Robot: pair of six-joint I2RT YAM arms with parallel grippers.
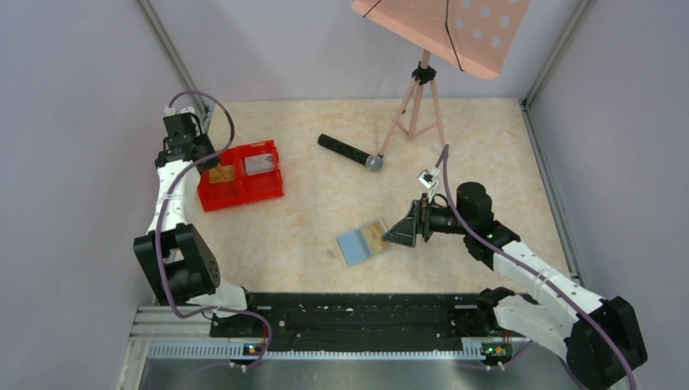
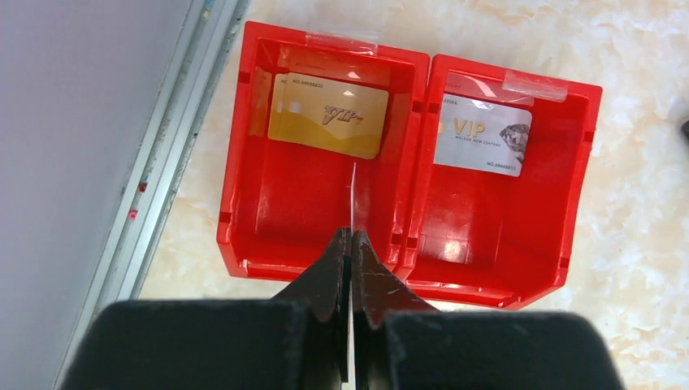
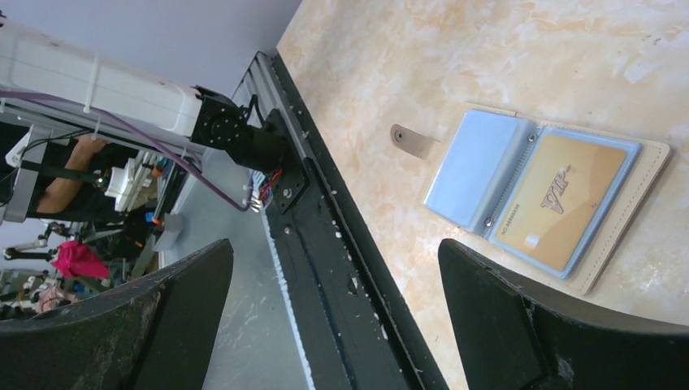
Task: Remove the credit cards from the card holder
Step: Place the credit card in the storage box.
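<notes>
We see the light-blue wallet [image 3: 475, 166] open, a gold card [image 3: 561, 199] in one sleeve. Our left pincer [image 2: 352, 236] clamps a thin card [image 2: 354, 195]; our right pincer [image 3: 335, 244] gapes.

The gold card [image 2: 329, 126] in the red tray [image 2: 317, 231] says "VIP" and a line starting "NO."; the silver card [image 2: 483, 134] says "VIP" too. The wallet card [image 3: 556, 199] in the card holder [image 3: 475, 166] says "VIP"; digits unclear.
</notes>
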